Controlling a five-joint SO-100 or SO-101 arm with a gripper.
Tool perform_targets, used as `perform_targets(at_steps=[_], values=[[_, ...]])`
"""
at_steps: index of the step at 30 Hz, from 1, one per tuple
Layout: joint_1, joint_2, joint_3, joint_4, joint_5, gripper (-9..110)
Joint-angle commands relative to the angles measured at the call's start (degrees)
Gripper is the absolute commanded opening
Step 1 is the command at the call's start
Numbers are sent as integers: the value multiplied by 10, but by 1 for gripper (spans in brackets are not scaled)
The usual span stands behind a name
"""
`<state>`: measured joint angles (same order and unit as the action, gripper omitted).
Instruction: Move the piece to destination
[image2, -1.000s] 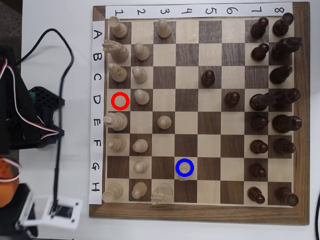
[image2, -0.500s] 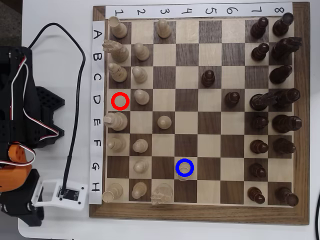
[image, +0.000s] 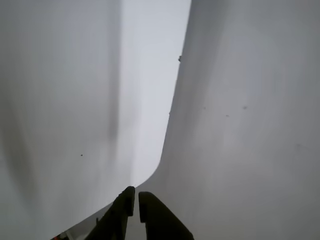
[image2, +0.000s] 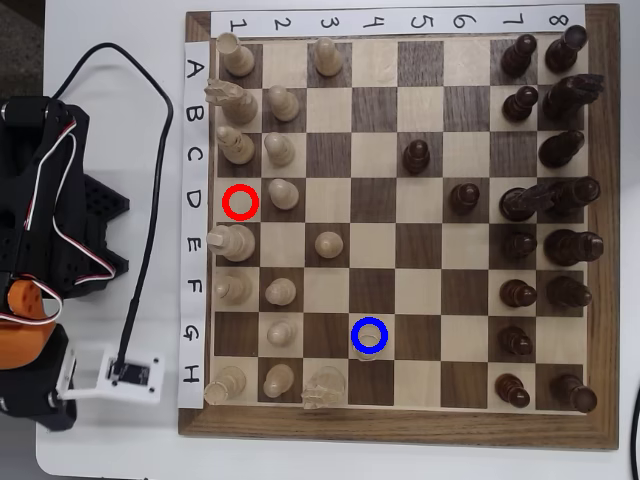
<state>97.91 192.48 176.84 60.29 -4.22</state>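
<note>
Claw: gripper (image: 135, 197) seen only in the wrist view, two dark fingers (image: 156, 217) rising from the bottom edge, tips drawn together with a thin slit between them, nothing grasped. Clenched on air.
Claw surroundings: wrist view shows only a pale table surface (image: 240, 125) and its rounded corner, with grey floor beyond; no board or chessmen in it.
Arm: black and orange body (image2: 30, 290) at the far left of the overhead view, off the board, with a white camera module (image2: 130, 375) and black cable beside the left board edge. Fingertips not made out from above.
Board: wooden chessboard (image2: 395, 432) fills the centre and right of the overhead view, rows lettered A to H down the left, columns 1 to 8 along the top.
Piece: the piece (image2: 370, 345), pale cream with rounded top, stands upright on G4, low in the overhead view, partly overlaid by the ring marking.
Destination: blue ring (image2: 369, 335) sits on that same light square; the piece lies within it.
Piece versus claw: piece is well to the right of the arm, several columns in from the left board edge; apart, no contact.
Red ring: red ring (image2: 240, 202) on D1, left column, no chessman inside.
Others: pale pieces (image2: 284, 194) crowd columns 1 to 3; dark pieces (image2: 520, 205) mostly on columns 7 and 8, right side.
</note>
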Motion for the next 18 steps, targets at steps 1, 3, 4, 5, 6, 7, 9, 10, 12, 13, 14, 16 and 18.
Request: perform_targets(at_steps=[1, 3, 4, 5, 6, 7, 9, 10, 12, 13, 14, 16, 18], values=[[1, 37, 23, 22, -14, 0], [-6, 37, 23, 19, -17, 0], [-6, 37, 23, 19, -17, 0], [-6, 37, 23, 19, -17, 0], [-6, 37, 23, 18, -17, 0], [-6, 37, 23, 18, -17, 0], [-4, 37, 23, 18, -13, 0], [-4, 37, 23, 18, -14, 0], [-5, 37, 23, 18, -15, 0], [-5, 37, 23, 18, -15, 0], [-5, 37, 23, 18, -15, 0], [-5, 37, 23, 18, -15, 0], [-5, 37, 23, 18, -15, 0]])
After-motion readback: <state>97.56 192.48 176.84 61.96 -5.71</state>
